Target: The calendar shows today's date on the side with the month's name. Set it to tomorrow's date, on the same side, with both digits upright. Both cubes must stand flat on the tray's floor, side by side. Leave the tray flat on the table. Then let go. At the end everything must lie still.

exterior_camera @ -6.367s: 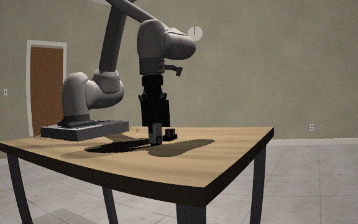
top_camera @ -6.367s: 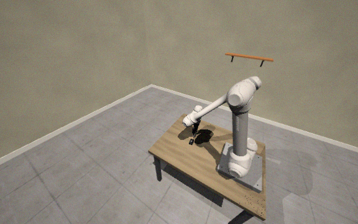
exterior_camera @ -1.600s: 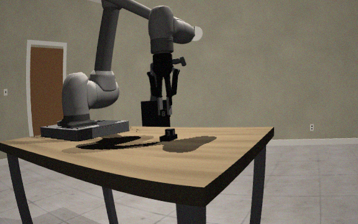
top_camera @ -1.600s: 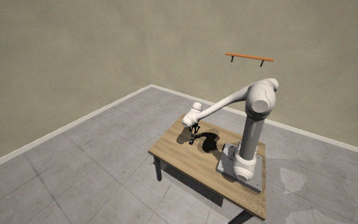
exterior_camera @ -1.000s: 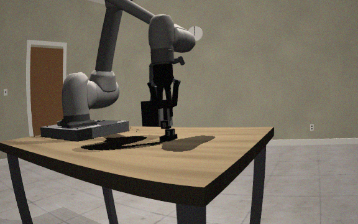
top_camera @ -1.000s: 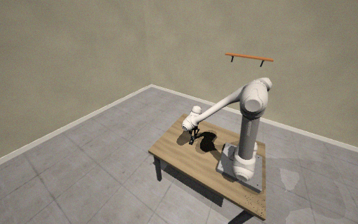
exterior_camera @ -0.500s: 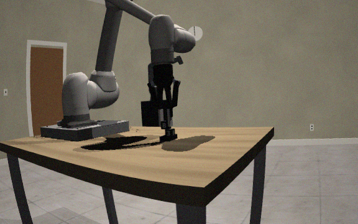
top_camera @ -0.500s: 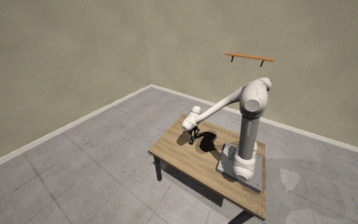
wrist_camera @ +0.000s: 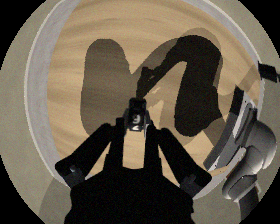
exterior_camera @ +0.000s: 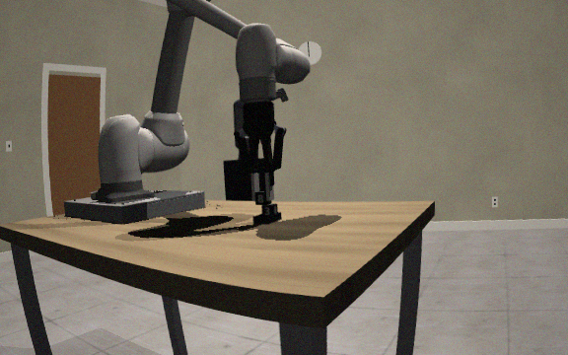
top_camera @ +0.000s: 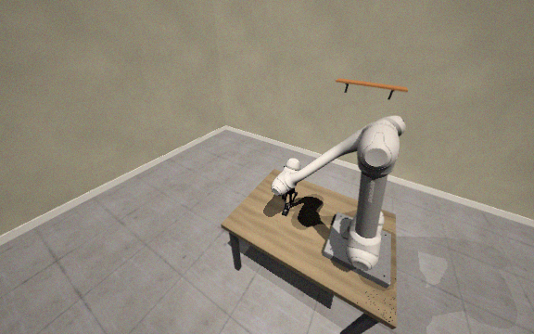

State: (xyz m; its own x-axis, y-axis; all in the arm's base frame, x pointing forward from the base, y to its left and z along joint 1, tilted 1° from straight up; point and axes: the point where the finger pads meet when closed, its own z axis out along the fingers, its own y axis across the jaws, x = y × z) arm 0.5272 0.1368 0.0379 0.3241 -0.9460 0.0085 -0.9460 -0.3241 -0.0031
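Treat the task as mid-way: the pincer [exterior_camera: 262, 195] is closed narrow on a small dark date cube [exterior_camera: 261, 198], which is down at the calendar tray [exterior_camera: 270, 217], with no gap to be seen. The tray lies flat on the wooden surface [exterior_camera: 314, 256], directly under the pincer. Judge that what remains is to settle this cube on the tray floor beside the other one, with the correct digit upright on the month side, then release and withdraw. You cannot confirm from these pictures whether the second cube sits in the tray, but a 9 can be read on the cube between the fingertips. Rely on the exterior view for height: it shows no gap between cube and tray. The wrist view shows the fingertips meeting on a small pale-marked object, but the pincer body hides the tray below it. The top view gives only the arm [top_camera: 327, 158] reaching across the surface; at that scale cube and tray are not distinguishable.
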